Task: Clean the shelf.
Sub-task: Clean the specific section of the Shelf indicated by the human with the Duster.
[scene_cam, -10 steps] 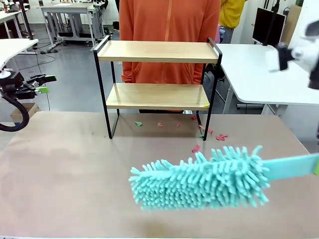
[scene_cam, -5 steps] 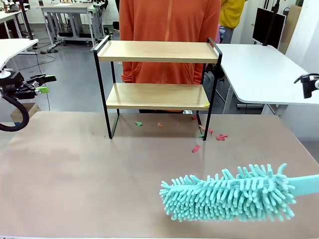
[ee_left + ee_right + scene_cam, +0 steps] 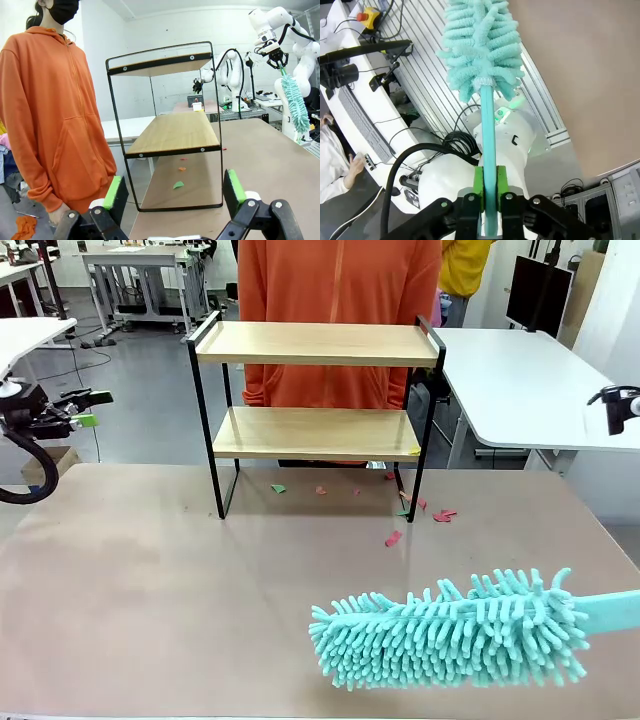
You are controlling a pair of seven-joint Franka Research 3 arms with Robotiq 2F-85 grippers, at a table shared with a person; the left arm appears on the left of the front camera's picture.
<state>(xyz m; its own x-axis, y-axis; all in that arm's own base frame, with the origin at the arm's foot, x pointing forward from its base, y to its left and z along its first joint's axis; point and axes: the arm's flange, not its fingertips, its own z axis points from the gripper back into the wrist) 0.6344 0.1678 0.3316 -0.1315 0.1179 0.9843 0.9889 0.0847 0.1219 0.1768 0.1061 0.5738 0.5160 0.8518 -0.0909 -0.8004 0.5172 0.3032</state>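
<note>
The shelf [image 3: 315,345] stands at the table's far side, its upper wooden board bare, a small yellow scrap at the right end of the lower one; the left wrist view sees the shelf [image 3: 175,132] end-on. Small paper scraps [image 3: 393,538] lie on the table under and in front of it. A teal fluffy duster [image 3: 450,632] hovers low over the table's near right. My right gripper [image 3: 489,187] is shut on its handle, with the duster head [image 3: 480,45] pointing away. My left gripper [image 3: 92,408] stays off the table's left edge; in its own view the left gripper [image 3: 173,190] is open, holding nothing.
A person in an orange hoodie [image 3: 340,290] stands right behind the shelf. A white table [image 3: 520,380] sits at the back right. The brown tabletop [image 3: 150,590] is bare to the left of the duster.
The duster swung right and down from the table's middle to the near right, then edged slightly left. The left arm has stayed still.
</note>
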